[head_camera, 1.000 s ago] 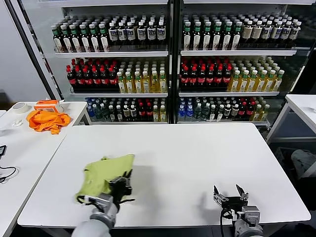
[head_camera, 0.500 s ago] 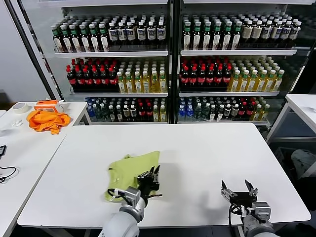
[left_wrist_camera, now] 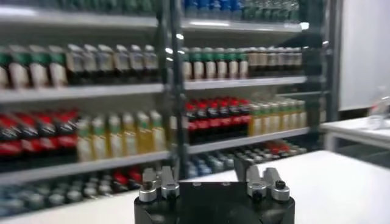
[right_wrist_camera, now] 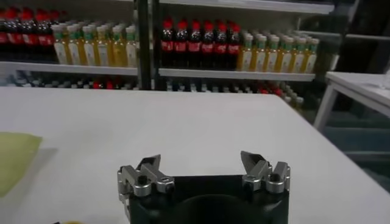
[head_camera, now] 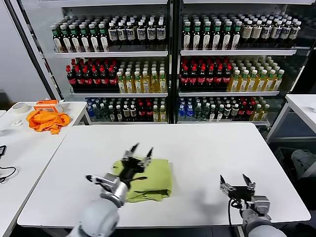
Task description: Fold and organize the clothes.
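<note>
A side table [head_camera: 29, 148] is seen at far left, white-topped, set apart from the main table by a narrow gap. On its far end an orange cloth [head_camera: 48, 120] is heaped, with an orange-and-white box [head_camera: 48, 104] just behind it and a roll of tape [head_camera: 19, 107] beside that. A black cable [head_camera: 6, 173] lies near its front edge.

The main table [head_camera: 207, 148] is white and matte. The T-shirt [head_camera: 150, 180] is found left of centre on it, toward the near edge, folded into a compact, roughly square lime-green bundle lying flat.

The left gripper [head_camera: 137, 152] is raised over the near-left part of the shirt, fingers pointing up and away from the cloth, spread apart with nothing between them (its wrist view shows only shelves past the fingers [left_wrist_camera: 159, 182]). Whether its lower body touches the fabric cannot be told.

Behind the table, a glass-fronted drinks cooler [head_camera: 170, 59] spans the back wall, its shelves packed with rows of dark, red-capped and yellow bottles.

The right gripper [head_camera: 238, 183] is moving, raised above the near-right edge of the main table, jaws wide and empty. In its wrist view [right_wrist_camera: 204, 172] a corner of the shirt is seen well apart from it.

Another white table [head_camera: 302, 106] is seen at far right.
</note>
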